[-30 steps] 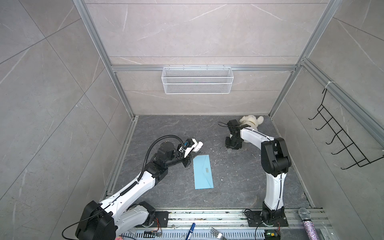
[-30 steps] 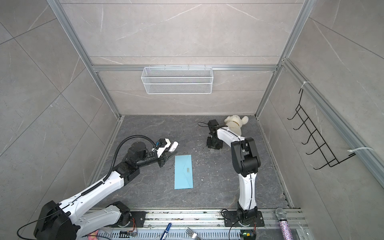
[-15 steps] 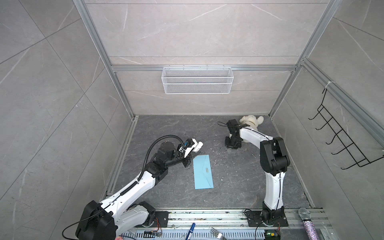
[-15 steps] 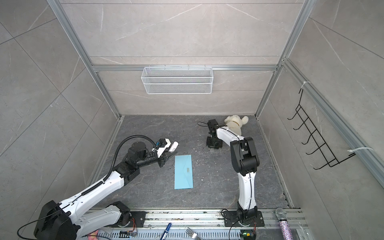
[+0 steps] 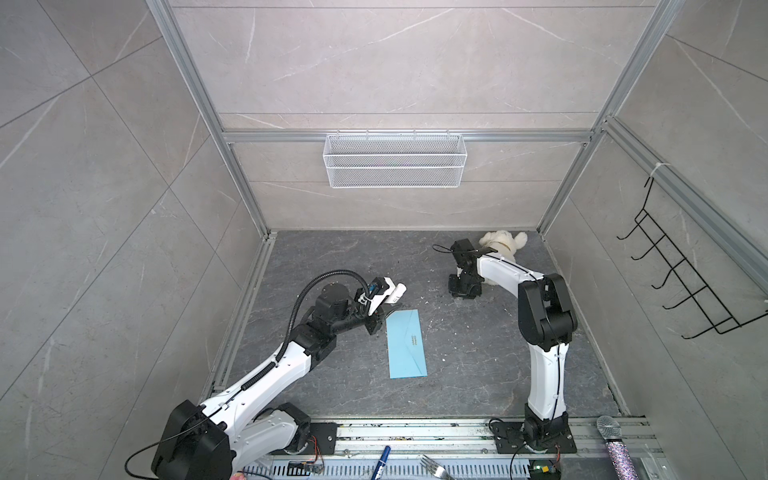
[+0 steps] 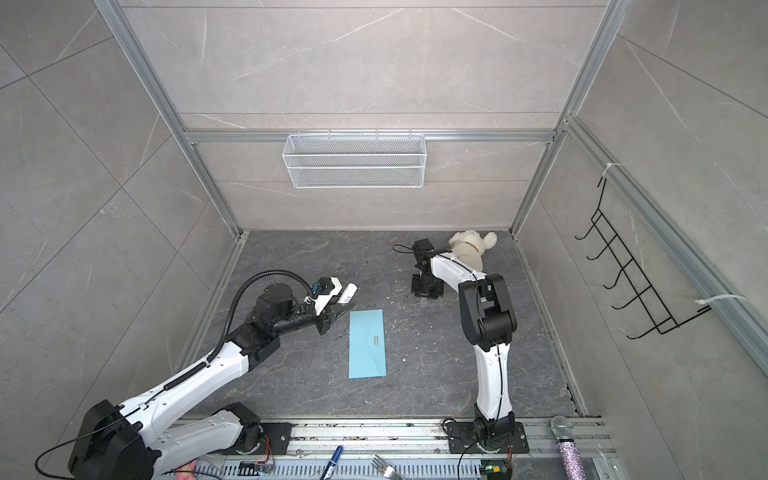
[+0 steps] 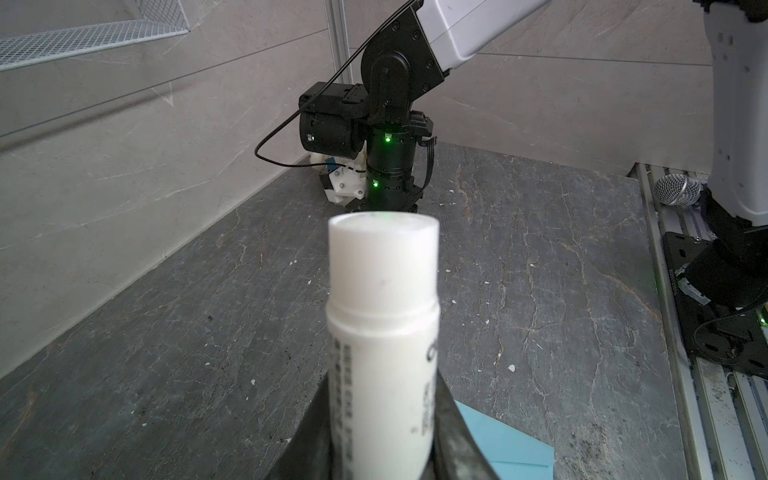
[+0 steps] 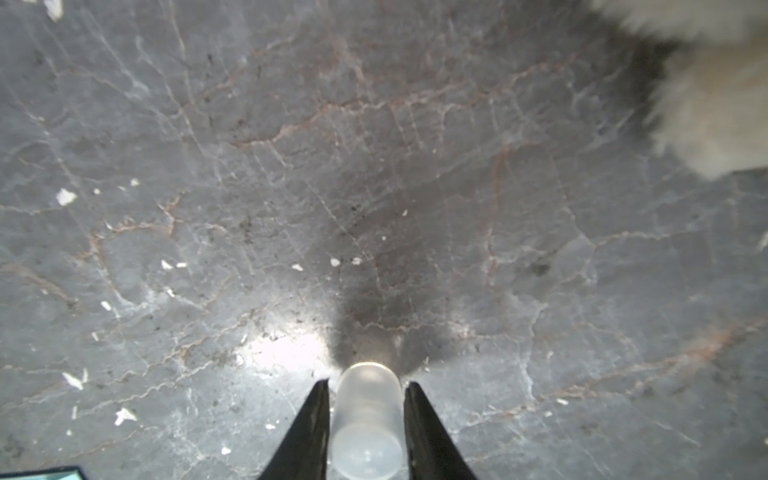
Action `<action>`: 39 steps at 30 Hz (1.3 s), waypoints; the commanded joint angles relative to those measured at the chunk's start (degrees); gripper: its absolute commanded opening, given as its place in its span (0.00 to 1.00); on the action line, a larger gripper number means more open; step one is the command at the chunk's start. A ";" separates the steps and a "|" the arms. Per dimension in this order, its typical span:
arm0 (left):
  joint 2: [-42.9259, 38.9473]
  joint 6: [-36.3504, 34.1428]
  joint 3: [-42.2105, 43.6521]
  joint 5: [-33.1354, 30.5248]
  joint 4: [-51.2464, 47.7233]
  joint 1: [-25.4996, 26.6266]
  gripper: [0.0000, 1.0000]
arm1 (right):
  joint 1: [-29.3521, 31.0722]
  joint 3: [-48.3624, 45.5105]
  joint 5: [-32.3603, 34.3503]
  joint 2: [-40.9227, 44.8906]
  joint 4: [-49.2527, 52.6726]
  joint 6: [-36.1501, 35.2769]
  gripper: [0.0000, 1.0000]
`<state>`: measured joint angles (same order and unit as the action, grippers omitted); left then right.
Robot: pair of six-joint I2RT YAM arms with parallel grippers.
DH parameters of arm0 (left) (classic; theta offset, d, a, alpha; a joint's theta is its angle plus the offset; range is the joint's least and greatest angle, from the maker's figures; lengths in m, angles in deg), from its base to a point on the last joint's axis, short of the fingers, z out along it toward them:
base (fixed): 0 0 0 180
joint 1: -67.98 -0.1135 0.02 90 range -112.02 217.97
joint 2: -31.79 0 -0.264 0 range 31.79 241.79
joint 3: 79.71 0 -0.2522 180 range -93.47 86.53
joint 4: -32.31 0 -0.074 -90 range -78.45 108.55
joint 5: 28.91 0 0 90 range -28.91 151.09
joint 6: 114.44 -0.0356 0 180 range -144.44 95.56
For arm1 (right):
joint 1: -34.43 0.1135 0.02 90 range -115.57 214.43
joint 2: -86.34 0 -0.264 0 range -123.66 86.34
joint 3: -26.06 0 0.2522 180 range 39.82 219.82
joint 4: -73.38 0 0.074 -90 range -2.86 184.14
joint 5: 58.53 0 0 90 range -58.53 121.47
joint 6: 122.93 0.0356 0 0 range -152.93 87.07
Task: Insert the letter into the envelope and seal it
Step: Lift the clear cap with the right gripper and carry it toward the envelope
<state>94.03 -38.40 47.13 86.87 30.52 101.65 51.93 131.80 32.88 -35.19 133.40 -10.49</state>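
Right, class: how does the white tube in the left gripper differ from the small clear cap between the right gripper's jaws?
The white tube is opaque with dark print; the cap is translucent and plain. The tube sticks out far past its jaws; the cap barely clears its own. The tube is held above the table; the cap appears to touch it. Both are round cylinders flanked by dark jaws.

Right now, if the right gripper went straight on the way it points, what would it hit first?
The dark grey veined stone tabletop. The right gripper points straight down, and the translucent plastic cap between its jaws would touch first; it may already rest there, depth is unclear.
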 commanded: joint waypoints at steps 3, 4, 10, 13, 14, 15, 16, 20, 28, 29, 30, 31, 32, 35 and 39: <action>-0.10 -0.48 -0.95 0.95 1.65 -0.10 0.00 | 0.87 2.32 2.71 -1.76 3.03 -1.19 0.33; -0.10 -0.48 -0.96 0.93 1.66 -0.16 0.00 | 1.05 2.31 2.82 -1.76 3.05 -1.30 0.32; -0.18 -0.55 -1.04 0.96 1.49 -0.11 0.00 | 1.33 3.25 3.82 -2.55 4.05 -1.38 0.28; -0.13 -0.61 -1.05 0.90 1.39 -0.12 0.00 | 1.49 3.41 3.86 -2.94 4.35 -1.43 0.26; -0.11 -0.62 -1.04 0.93 1.38 -0.16 0.00 | 1.52 3.55 3.86 -3.03 4.43 -1.43 0.26; -0.14 -0.57 -1.08 0.90 1.39 -0.10 0.00 | 1.62 3.56 3.86 -2.96 4.45 -1.44 0.25; -0.11 -0.63 -1.03 0.89 1.37 -0.10 0.00 | 1.65 3.55 3.78 -2.79 4.37 -1.43 0.25; -0.02 -0.50 -1.08 0.98 1.43 -0.14 0.00 | 1.67 3.45 2.72 -1.10 4.15 -1.43 0.25; -0.13 -0.41 -0.70 1.66 1.99 -0.13 0.00 | 1.68 3.11 -4.46 8.10 4.69 -2.47 0.24; -0.10 -0.45 -0.75 1.76 2.08 -0.10 0.00 | 1.68 3.02 -5.84 9.61 4.95 -2.77 0.24; -0.14 -0.41 -0.76 1.90 2.15 -0.11 0.00 | 1.73 3.01 -7.59 11.52 5.27 -3.23 0.24; -0.17 -0.41 -0.65 1.99 2.14 -0.12 0.00 | 1.73 3.02 -9.22 13.47 5.73 -3.81 0.24; -0.23 -0.45 -0.67 2.31 2.39 -0.14 0.00 | 1.71 3.09 -10.95 15.47 6.28 -4.49 0.24; -0.23 -0.41 -0.38 3.13 3.11 -0.12 0.00 | 1.86 4.10 -15.80 20.87 8.96 -6.83 0.23; -0.01 -0.32 -0.07 4.59 3.97 -0.15 0.00 | 2.25 5.67 -23.70 27.17 11.82 -8.93 0.22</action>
<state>94.03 -38.40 47.13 88.79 30.82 101.65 53.35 135.91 17.01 -11.46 140.57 -16.44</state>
